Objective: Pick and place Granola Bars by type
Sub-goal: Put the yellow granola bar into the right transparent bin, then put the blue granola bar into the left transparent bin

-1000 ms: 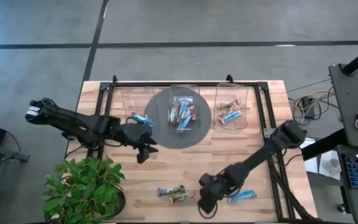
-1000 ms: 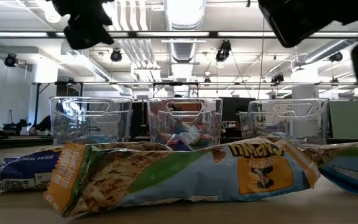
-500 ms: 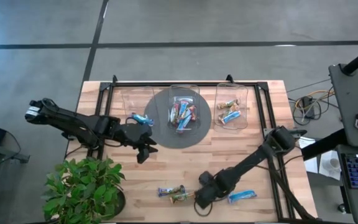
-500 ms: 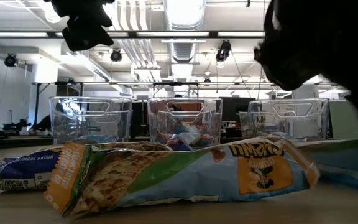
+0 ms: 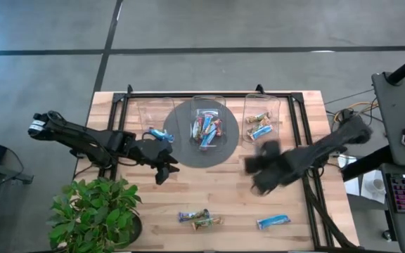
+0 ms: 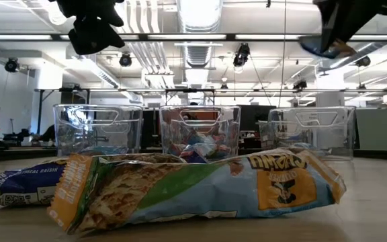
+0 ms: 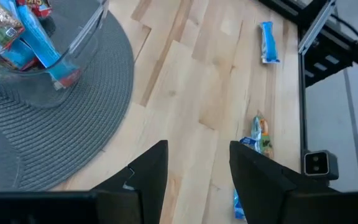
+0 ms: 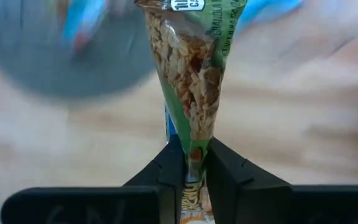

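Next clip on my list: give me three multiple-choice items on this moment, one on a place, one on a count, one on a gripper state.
1. Where does the loose shiny blue wrapped bar lie?
A. near the table's front edge
B. in the middle bin
C. on the grey mat

2. How many clear plastic bins stand in the row?
A. two
B. three
C. five

3. The right gripper is:
A. open and empty
B. shut on the green-wrapped granola bar
C. out of view

Answers: 1 A, the high view shows it alone by the front edge. 2 B, the low view shows three. 3 B, its wrist view shows the wrapper pinched.
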### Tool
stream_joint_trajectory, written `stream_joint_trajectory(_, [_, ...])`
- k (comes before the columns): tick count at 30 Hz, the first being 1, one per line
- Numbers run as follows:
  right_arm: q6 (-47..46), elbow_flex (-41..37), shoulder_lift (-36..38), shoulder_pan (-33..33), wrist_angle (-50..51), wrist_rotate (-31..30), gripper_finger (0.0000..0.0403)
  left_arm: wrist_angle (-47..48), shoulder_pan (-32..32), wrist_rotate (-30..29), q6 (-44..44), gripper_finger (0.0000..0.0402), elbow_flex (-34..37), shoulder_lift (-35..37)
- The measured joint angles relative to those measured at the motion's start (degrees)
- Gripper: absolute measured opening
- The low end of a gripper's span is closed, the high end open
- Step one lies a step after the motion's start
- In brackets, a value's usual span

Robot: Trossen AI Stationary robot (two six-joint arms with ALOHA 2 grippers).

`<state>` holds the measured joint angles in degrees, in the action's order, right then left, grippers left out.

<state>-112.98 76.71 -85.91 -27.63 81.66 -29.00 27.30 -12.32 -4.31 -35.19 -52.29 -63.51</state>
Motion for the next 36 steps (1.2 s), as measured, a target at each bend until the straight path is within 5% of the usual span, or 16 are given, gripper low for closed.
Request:
stream_joint_trajectory(4, [3.2, -5.1, 9.2, 7.4, 1.9, -2.5, 0.0042, -0.4, 0.0, 0.0, -0.8, 0.0154, 0.0, 0.0])
stream_joint_trajectory(11, [26.0, -16.1, 18.9, 28.8, -11.6, -1.9, 0.0056, -0.4, 0.0, 0.0, -1.2, 0.0154, 0.0, 0.0])
stream_joint_trajectory(18, [40.8, -24.5, 20.2, 43.9, -26.1, 12.3, 0.0128, -0.4, 0.0, 0.0, -6.4, 0.0154, 0.1, 0.0])
stream_joint_trajectory(26, [47.0, -24.5, 20.1, 33.9, -37.1, 12.0, 0.0228, -1.1, -1.3, 0.0, -8.8, 0.0154, 2.7, -0.1])
stream_joint_trajectory(36, [48.2, -15.8, 12.6, 8.5, -38.4, 4.8, 0.0251, -9.8, -7.8, 0.5, 6.3, 0.0152, 4.2, -3.3])
